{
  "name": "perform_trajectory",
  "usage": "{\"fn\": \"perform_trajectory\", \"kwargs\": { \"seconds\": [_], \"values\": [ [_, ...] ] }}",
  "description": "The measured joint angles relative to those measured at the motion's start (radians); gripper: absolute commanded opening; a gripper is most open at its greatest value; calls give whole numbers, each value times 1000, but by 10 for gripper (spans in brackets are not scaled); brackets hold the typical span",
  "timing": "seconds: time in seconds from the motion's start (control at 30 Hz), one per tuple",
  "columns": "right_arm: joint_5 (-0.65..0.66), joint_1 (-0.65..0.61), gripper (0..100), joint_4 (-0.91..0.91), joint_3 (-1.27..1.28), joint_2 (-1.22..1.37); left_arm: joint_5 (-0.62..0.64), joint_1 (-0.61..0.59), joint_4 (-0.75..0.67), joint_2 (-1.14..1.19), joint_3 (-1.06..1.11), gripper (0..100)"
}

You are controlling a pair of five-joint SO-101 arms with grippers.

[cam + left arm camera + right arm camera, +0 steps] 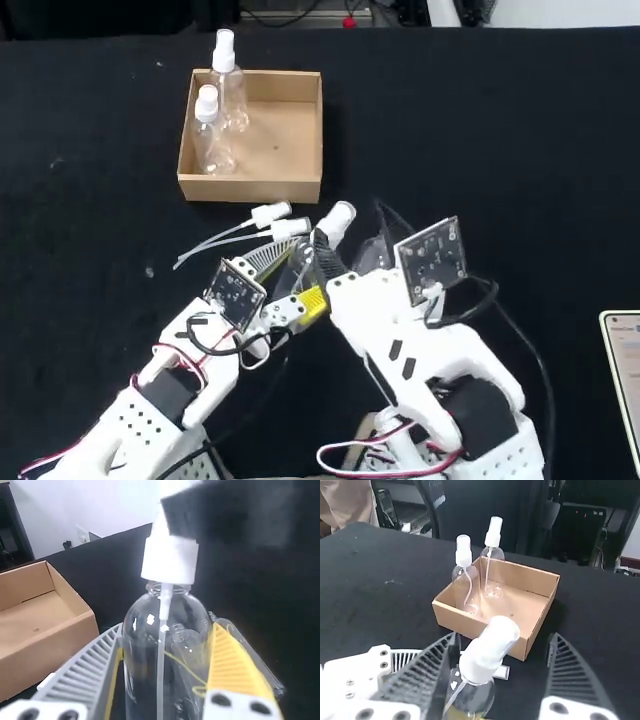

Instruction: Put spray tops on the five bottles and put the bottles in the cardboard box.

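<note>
My left gripper (165,650) is shut on a clear bottle (150,645), its grey and yellow fingers on either side of the body. A white spray top (168,560) sits on this bottle's neck, with its tube running down inside. My right gripper (495,680) is open around that spray top (489,649), which lies close to one finger. In the high view the held bottle (300,268) and its top (338,217) are just in front of the cardboard box (300,188). Two capped bottles (214,135) (230,85) stand in the box's left side.
Two loose spray tops (270,213) (290,228) with long tubes lie in front of the box. More clear bottles (378,250) lie beside the right gripper. A white device (622,370) rests at the table's right edge. Open black tabletop lies to the right of the box.
</note>
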Motion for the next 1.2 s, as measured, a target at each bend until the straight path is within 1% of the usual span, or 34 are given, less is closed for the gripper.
{"fn": "perform_trajectory", "kwargs": {
  "seconds": [0.07, 0.23, 0.37, 0.5, 0.6, 0.67, 0.77, 0.83, 1.0, 1.07, 1.13, 1.2],
  "values": [
    [0, 0, 265, 23, -8, -2, 0, -25, 0, 0, 0, 220],
    [0, 0, 265, 32, -9, -2, 0, -34, 0, 0, 0, 220],
    [0, 2, 265, 46, -84, -6, 0, -41, 0, 0, 0, 220],
    [0, 72, 265, 74, -144, -40, 0, -44, -2, 0, 0, 220],
    [0, 166, 265, 104, -149, -40, 0, -84, -2, 0, -12, 220],
    [0, 193, 265, 121, -138, -40, 0, -112, -2, 0, -25, 222],
    [0, 203, 265, 121, -55, -40, 0, -146, -2, 0, -25, 221],
    [0, 204, 265, 83, 29, -40, 0, -167, -2, 0, -25, 220],
    [0, 207, 265, -95, 284, -31, 0, -230, -2, 0, -25, 220],
    [-15, 207, 265, -140, 358, -34, 0, -261, -2, 0, -25, 220],
    [-35, 207, 265, -152, 387, -34, 5, -301, -20, 0, -23, 222],
    [-40, 203, 265, -160, 397, -34, 40, -339, -78, 0, -23, 223]
  ]
}}
